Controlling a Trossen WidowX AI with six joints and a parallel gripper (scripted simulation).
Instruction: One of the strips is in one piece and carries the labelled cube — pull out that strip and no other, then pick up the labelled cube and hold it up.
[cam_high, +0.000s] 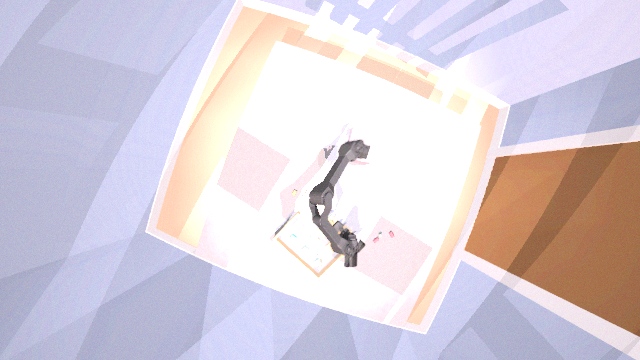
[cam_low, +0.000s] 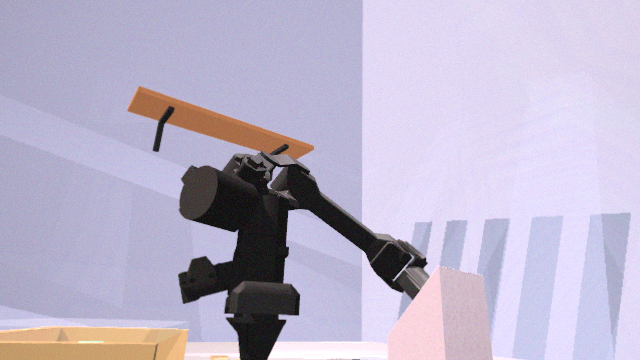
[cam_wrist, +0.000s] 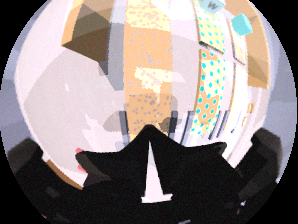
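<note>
In the wrist view several strips lie side by side in a tray and run away from me. A tan speckled strip (cam_wrist: 148, 36) is straight ahead, with a pale patch across its middle. A teal-dotted strip (cam_wrist: 210, 70) lies to its right. My gripper (cam_wrist: 148, 127) (cam_high: 350, 260) is shut, its tips just short of the tan strip's near end. I see nothing between the fingers.
The tray (cam_high: 298, 258) (cam_low: 100, 345) lies beside the arm on the bright walled floor. The picture's bottom edge hides my fingers in the exterior view. Two small red things (cam_high: 384, 236) lie nearby. An orange shelf (cam_low: 220, 125) hangs above.
</note>
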